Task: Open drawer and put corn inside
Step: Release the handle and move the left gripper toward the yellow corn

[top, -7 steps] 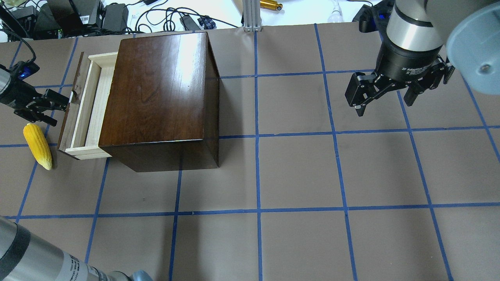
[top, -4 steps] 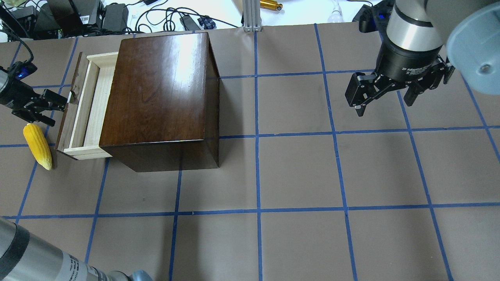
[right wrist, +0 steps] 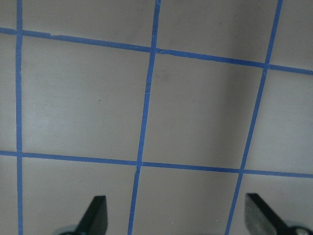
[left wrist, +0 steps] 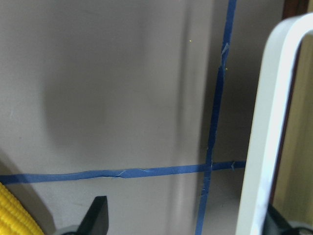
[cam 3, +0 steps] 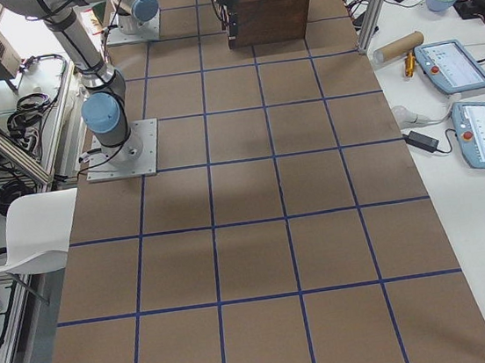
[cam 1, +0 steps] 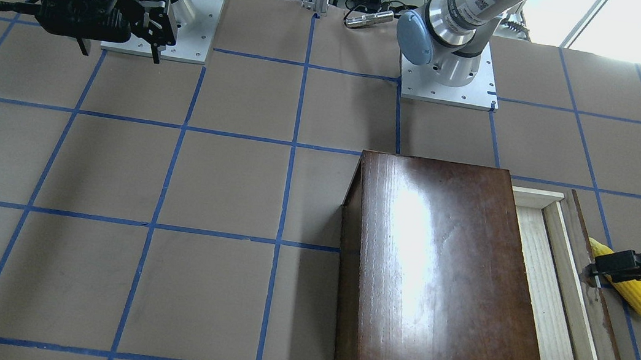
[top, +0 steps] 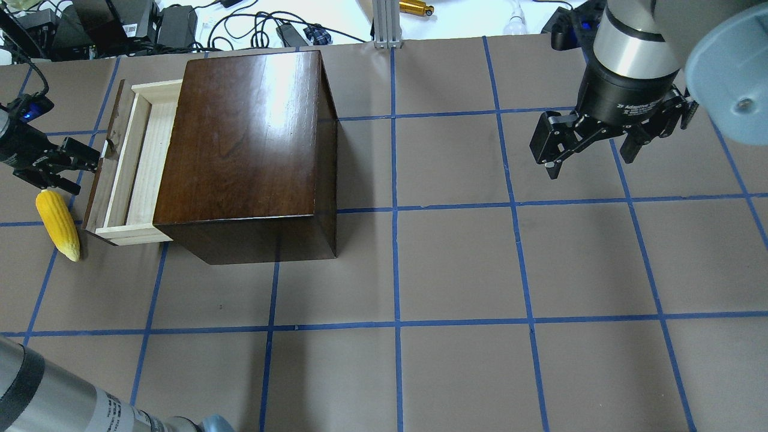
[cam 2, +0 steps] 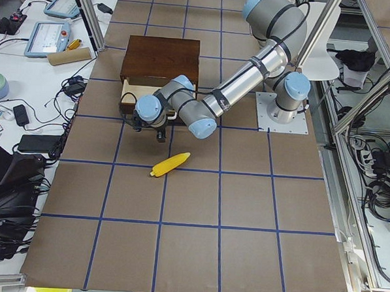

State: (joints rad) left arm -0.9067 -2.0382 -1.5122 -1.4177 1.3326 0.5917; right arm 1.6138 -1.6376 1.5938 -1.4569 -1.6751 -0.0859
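The glossy dark-brown box (top: 240, 144) stands at the table's left. Its drawer (top: 147, 162) of pale wood is pulled partly out to the left, its dark front panel (top: 99, 180) outermost. My left gripper (top: 84, 171) is open at that panel. In the left wrist view the white handle (left wrist: 264, 127) stands just inside one finger (left wrist: 279, 223). The yellow corn (top: 57, 223) lies on the table beside the panel, just below the gripper; it also shows in the front-facing view (cam 1: 628, 287). My right gripper (top: 591, 162) hangs open and empty above the far right of the table.
Blue tape lines divide the brown table cover (top: 456, 264). Cables, power bricks and a metal post (top: 384, 24) lie beyond the table's back edge. The left arm's forearm (top: 54, 396) crosses the near left corner.
The drawer has slid further out to the left, and my left gripper has moved left with it. The corn and the right arm have not moved.
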